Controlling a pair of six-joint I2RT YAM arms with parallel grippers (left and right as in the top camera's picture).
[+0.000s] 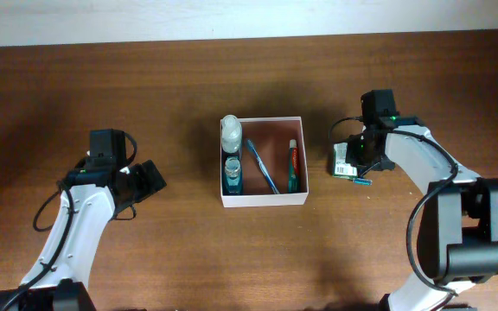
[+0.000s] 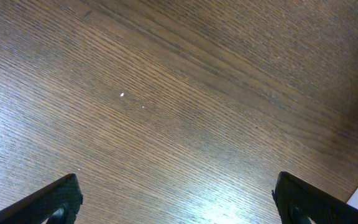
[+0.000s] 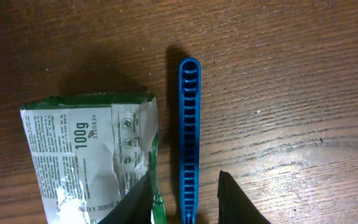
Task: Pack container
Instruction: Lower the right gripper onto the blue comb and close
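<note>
Overhead puts the container (image 1: pixel 262 200) mid-table, open side up, w/ four items inside: clear bottle (image 1: pixel 231 130) and teal bottle (image 1: pixel 233 174) along the left wall, blue toothbrush (image 1: pixel 261 166) on a diagonal, red tube (image 1: pixel 292 164) by the right wall. Laid side by side like that, I'd say there's room for flat stuff.

Right gripper (image 1: pixel 359 164) sits just outside the container's right wall, over a green-and-white packet (image 1: pixel 343 161). Right wrist cam shows why: its fingers (image 3: pixel 235 202) are spread either side of a blue comb (image 3: pixel 189 124) lying just beside the packet, w/ a gap on both sides. Nothing is pinched, so prob lining up on the comb. One finger overlaps the packet edge and could snag it.

Left gripper (image 2: pixel 178 183) hangs wide apart over bare table (image 2: pixel 166 74), well left of the container, prob parked out of the way.

Hard to see:
- Comb's lower end is cut off by the frame, and "comb" is my guess for slotted blue plastic.
- From overhead the arm covers most of it.
- White sliver at left wrist cam's bottom-right corner may be the container wall; can't confirm.
</note>
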